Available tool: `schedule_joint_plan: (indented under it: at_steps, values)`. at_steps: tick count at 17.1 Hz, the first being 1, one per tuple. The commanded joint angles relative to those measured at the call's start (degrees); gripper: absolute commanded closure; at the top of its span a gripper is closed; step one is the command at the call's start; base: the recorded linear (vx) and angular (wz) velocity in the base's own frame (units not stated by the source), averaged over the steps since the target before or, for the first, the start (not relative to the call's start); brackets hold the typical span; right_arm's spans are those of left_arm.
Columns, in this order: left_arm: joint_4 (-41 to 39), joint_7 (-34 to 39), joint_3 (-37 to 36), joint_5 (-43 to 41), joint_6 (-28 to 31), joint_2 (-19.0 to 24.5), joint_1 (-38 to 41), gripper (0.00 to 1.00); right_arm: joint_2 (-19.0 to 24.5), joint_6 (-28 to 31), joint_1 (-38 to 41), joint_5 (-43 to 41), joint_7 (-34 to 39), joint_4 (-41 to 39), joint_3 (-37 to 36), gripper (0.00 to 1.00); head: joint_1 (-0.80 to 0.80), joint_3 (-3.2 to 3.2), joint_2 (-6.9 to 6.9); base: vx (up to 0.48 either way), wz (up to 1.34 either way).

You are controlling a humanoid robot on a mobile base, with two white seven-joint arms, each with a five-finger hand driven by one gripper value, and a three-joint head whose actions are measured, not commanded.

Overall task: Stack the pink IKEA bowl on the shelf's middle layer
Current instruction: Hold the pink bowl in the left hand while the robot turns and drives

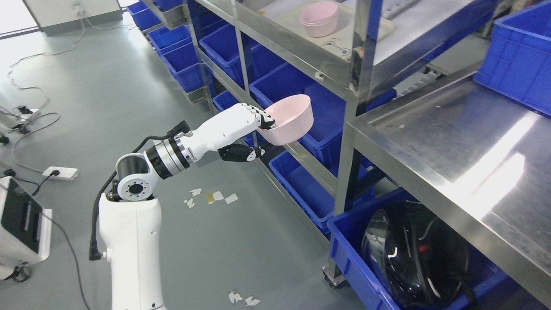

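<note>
Head view. Setting: grey workshop floor [107,86] with loose cables and paper scraps; a steel shelf [301,56] runs diagonally from top centre toward the lower right, with blue bins [301,189] ranked beneath it; a bare steel surface [465,142] fills the right of the frame.

Item, carried: pink bowl [289,118], centre of frame, mouth tilted up and toward the left. It hangs in the air just in front of the shelf post, below the shelf layer that holds its destination.

Item, destination: stack of pink bowls [319,18], top centre of frame, upright on a pale tray [379,26].

Left hand [249,133]: arm enters from the lower left. Fingers [260,117] are clamped over the bowl's near rim, thumb underneath; the bowl extends up and to the right of them.

Right hand: out of frame.

Governing relation, as judged: the stack lies above and slightly right of the held bowl, with the shelf edge between them. The bowl would need raising clear of that edge, then levelling, mouth up, over the stack.
</note>
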Motion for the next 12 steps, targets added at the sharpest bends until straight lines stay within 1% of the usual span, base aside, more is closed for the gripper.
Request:
schedule_joint_plan:
  at_steps: [1,12]
  values:
    - [-0.4,-0.1,0.1,0.0,0.0,0.9,0.1,0.98,-1.0,0.0,1.2,0.0,0.0,-1.0,0.0,0.0,0.0,0.0,0.0,0.128,0.56]
    - [-0.1,-0.1,0.2,-0.2,0.0,0.9,0.7,0.98,-1.0,0.0,1.2,0.0,0.0,-1.0,0.0,0.0,0.0,0.0,0.01,0.158,0.6]
